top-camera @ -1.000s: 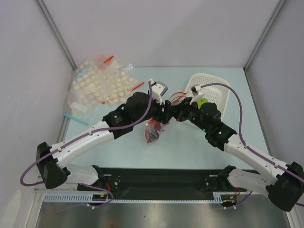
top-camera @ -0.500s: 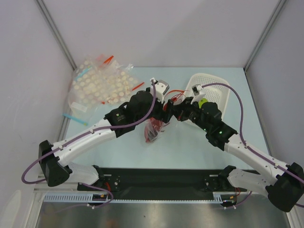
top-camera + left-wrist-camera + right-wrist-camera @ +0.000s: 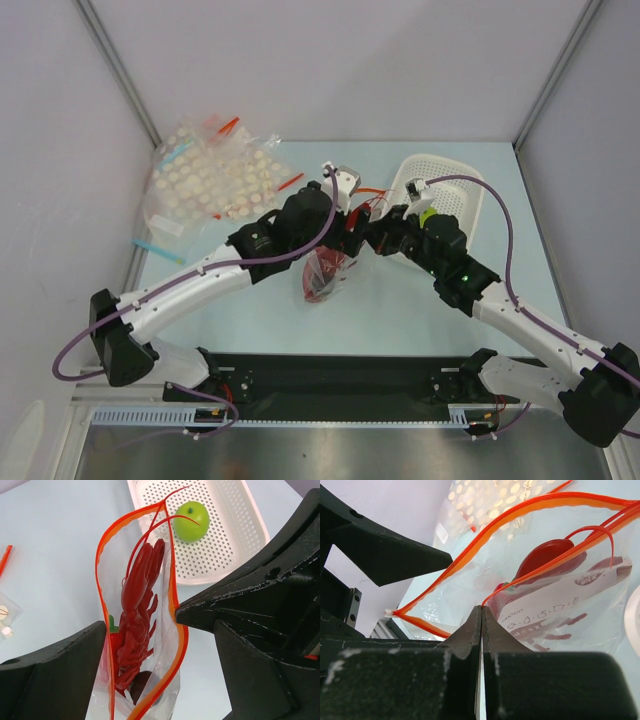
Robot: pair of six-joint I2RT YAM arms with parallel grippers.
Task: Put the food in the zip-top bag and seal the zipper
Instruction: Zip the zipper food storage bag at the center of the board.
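Note:
The clear zip-top bag (image 3: 165, 680) hangs open, and the red lobster (image 3: 137, 615) lies inside it, head up. With it are a red piece with a green top (image 3: 114, 630) and a dark round piece (image 3: 142, 682). The red-orange zipper (image 3: 178, 645) gapes wide. My left gripper (image 3: 160, 630) is open, its fingers standing either side of the bag mouth without pinching it. My right gripper (image 3: 481, 611) is shut on the zipper edge (image 3: 470, 555) of the bag (image 3: 560, 605). From above, the bag (image 3: 322, 278) dangles between both grippers over the table's middle.
A white perforated basket (image 3: 455, 195) at the back right holds a small green fruit (image 3: 191, 514). Dotted clear bags (image 3: 215, 180) and a blue-strip bag (image 3: 160, 248) lie at the back left. Both arms meet closely above the bag.
My left gripper's jaws have spread wider and the arm has shifted slightly toward the back right. The right gripper has kept its hold on the bag.

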